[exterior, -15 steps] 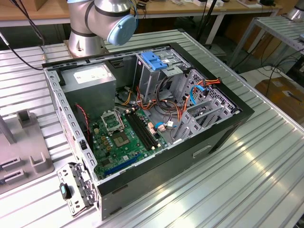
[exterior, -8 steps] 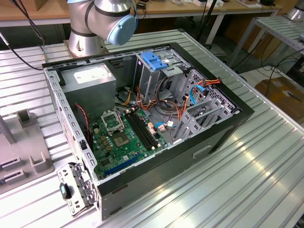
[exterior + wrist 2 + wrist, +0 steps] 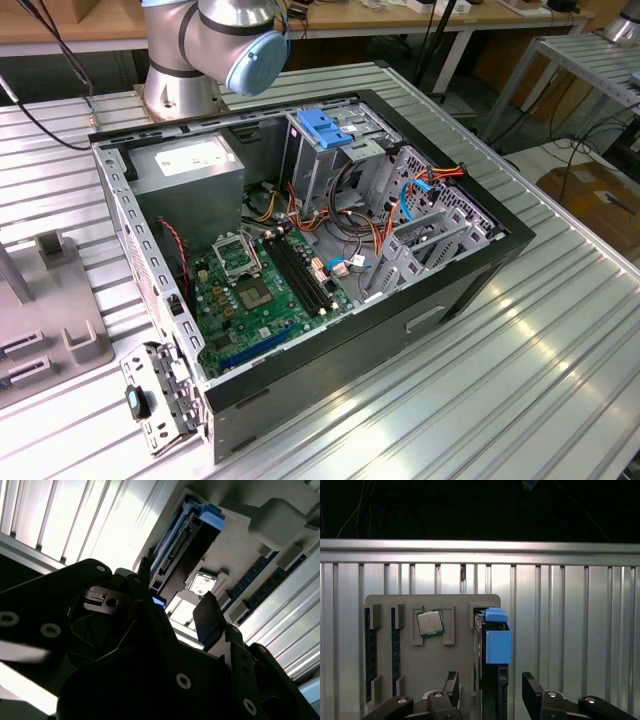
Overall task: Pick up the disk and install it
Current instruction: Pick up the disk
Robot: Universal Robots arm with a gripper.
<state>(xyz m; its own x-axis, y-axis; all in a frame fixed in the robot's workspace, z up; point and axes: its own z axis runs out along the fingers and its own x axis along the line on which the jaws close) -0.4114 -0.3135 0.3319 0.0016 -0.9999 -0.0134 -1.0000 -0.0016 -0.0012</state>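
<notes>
The disk [image 3: 497, 645] stands on edge in a slot of the grey holder tray [image 3: 460, 605], with its blue rail frame facing the first wrist view. A processor chip [image 3: 430, 623] and memory sticks [image 3: 368, 650] sit in the same tray, well apart from it. Your gripper [image 3: 491, 681] is spread, with one of its fingers [image 3: 451, 682] on each side of the disk, and it is pinching nothing.

The main risk I judge from here is a poor grip. If the pads land on the blue plastic instead of the metal body, the frame may flex and let the drive slip. An off-centre squeeze could tilt it and wedge it in the slot, or drag the tray across the ribbed table [image 3: 570, 630].
</notes>
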